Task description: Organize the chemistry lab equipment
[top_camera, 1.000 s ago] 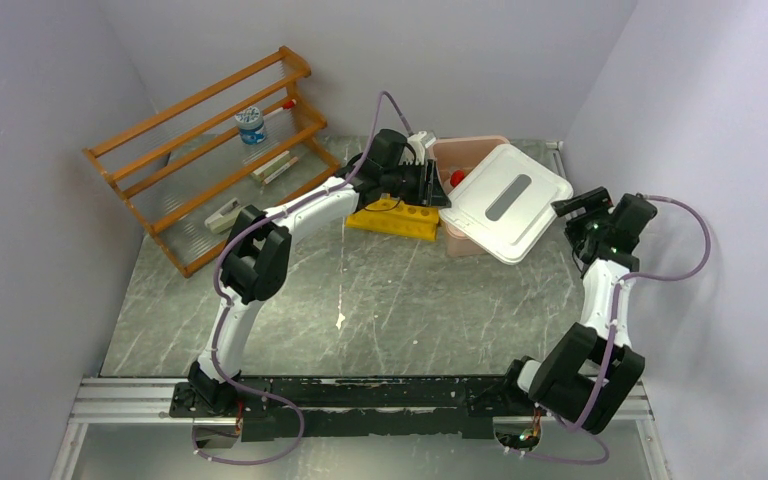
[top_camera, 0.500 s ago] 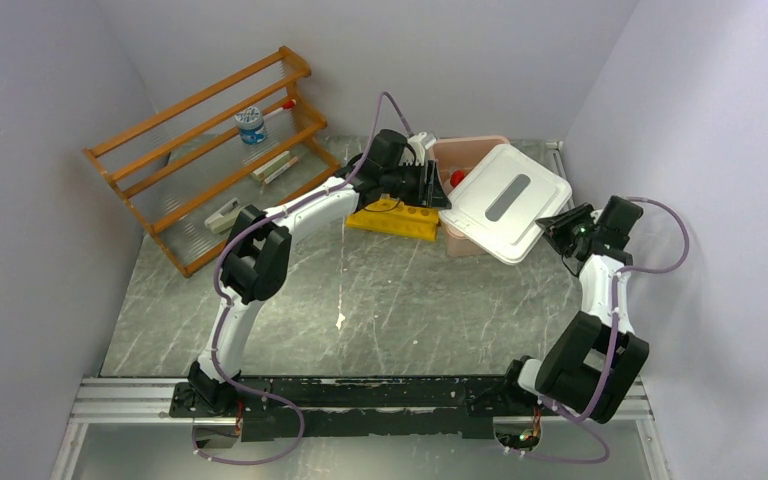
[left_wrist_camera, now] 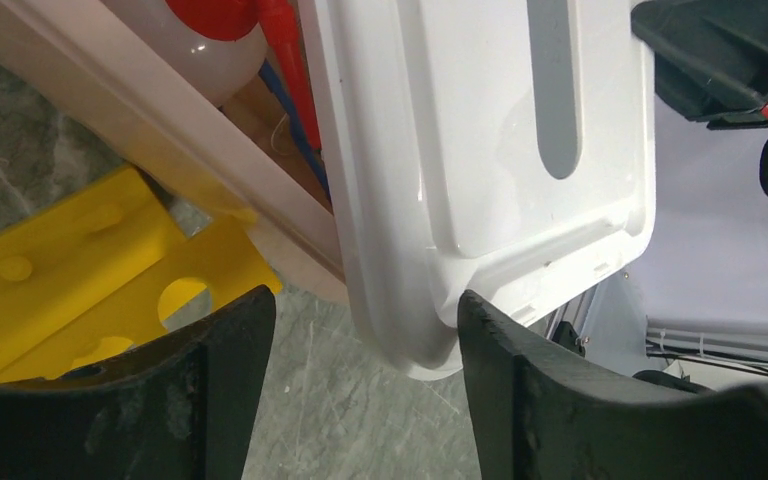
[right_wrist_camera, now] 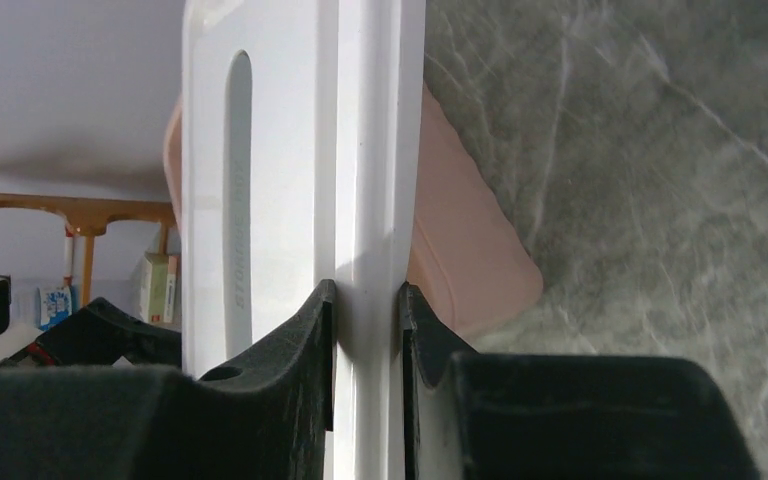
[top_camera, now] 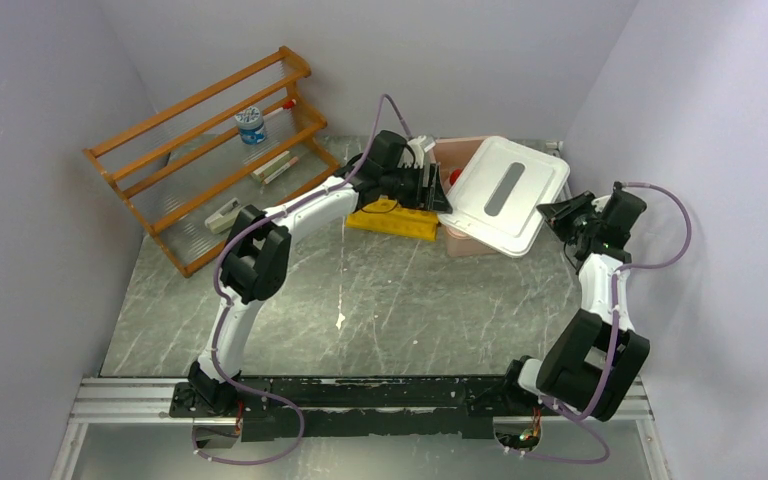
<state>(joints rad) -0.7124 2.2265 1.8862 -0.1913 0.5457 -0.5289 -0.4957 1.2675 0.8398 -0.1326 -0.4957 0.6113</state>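
A white lid [top_camera: 508,192] lies tilted over the pink bin [top_camera: 452,150] at the back of the table. My right gripper [top_camera: 552,213] is shut on the lid's right rim; in the right wrist view its fingers [right_wrist_camera: 322,330] pinch the white edge [right_wrist_camera: 365,230]. My left gripper [top_camera: 438,192] hovers at the bin's left side. It stands open [left_wrist_camera: 365,310], with the lid's corner [left_wrist_camera: 415,335] between the jaws and a gap on the left. Inside the bin shows a red-capped squeeze bottle [left_wrist_camera: 210,45], its cap [top_camera: 455,177] peeking out beside the lid.
A yellow tube rack [top_camera: 395,220] sits just left of the bin, under my left arm. A wooden shelf [top_camera: 200,150] at back left carries a blue-capped vial [top_camera: 250,125] and small boxes [top_camera: 272,165]. Walls close in on both sides.
My right gripper swung left to the lid's right edge and shut on it. The lid shifted slightly toward the back. My left gripper's jaws opened wider, releasing the lid's corner.
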